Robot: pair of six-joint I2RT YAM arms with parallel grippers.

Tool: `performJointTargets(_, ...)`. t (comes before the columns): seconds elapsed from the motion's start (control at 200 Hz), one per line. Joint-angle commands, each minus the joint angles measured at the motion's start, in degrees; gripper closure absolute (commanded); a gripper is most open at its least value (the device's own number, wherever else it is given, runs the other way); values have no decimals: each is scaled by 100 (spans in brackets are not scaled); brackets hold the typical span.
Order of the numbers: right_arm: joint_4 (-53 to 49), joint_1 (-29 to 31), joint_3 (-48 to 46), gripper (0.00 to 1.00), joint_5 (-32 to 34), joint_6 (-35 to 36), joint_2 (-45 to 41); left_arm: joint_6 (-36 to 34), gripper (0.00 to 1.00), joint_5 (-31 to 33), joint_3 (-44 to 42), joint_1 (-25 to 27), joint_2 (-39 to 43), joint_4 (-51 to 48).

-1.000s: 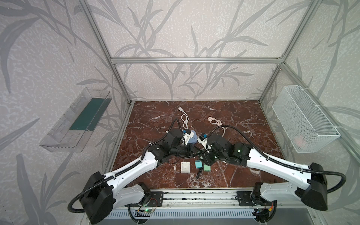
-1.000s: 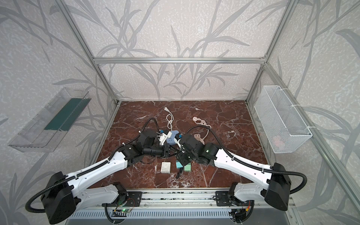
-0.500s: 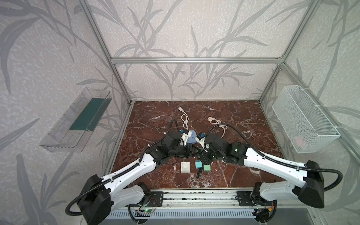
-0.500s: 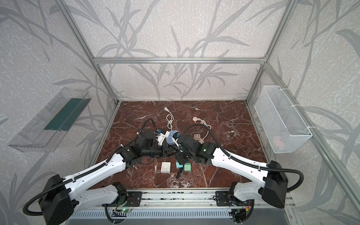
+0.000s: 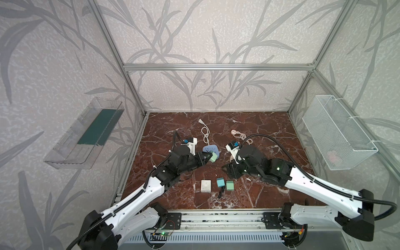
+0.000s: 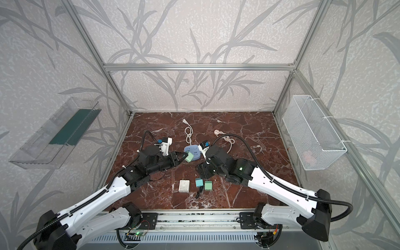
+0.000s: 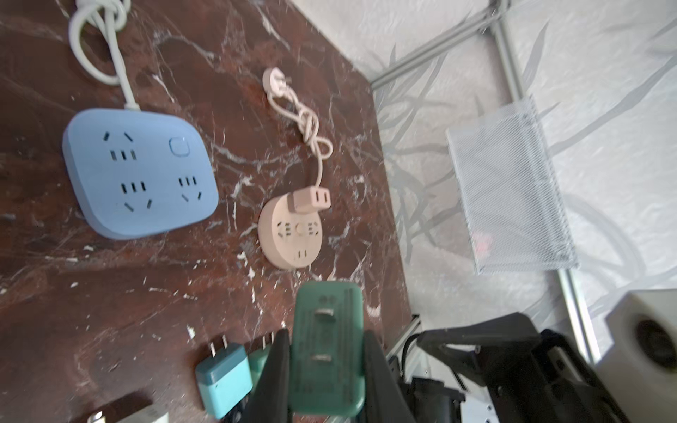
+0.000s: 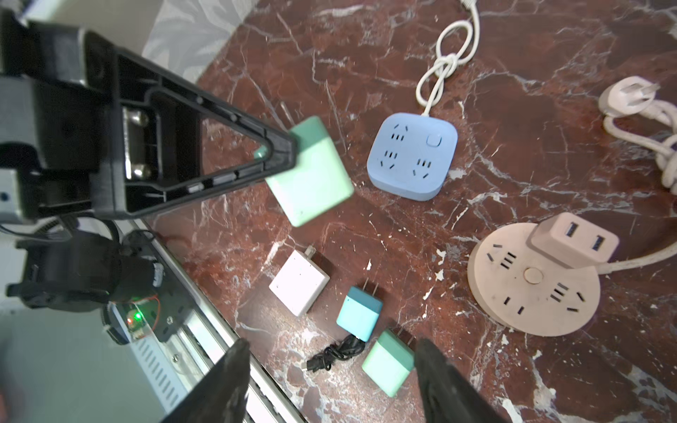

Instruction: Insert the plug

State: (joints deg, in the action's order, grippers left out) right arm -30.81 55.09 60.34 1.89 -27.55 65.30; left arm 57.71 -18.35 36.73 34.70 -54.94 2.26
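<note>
Clamping the mint charger (image 8: 311, 175), the left gripper (image 7: 325, 348) hovers beside the blue power strip (image 7: 139, 172), apparently lining up insertion. The right gripper (image 8: 329, 351) hangs empty, jaws apart.

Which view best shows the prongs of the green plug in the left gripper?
Left wrist view: the green plug faces the camera, both prongs clear, clamped in the left gripper. The right wrist view shows mostly its smooth body; both top views show it small, near the blue power strip.
</note>
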Motion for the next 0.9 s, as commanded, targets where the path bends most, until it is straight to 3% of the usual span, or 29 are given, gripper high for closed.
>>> performJointTargets(0.0,435,-284,-259,36,-148,-850,-186,616,100,332,-124,-144,122,1071)
performJointTargets(0.355,3630,-1110,-1386,40,-1299,-2639,-495,2005,100,88,-394,-147,-506,3280)
performJointTargets(0.57,5318,-1719,-2044,43,-1844,-3720,-534,2015,100,146,-430,-89,-549,3634)
performJointTargets(0.685,5894,-1776,-2131,50,-1992,-4065,-369,2016,100,144,-430,-75,-570,3814)
performJointTargets(0.895,6646,-1781,-2052,50,-2201,-4455,71,2117,100,119,-451,-33,-686,4120)
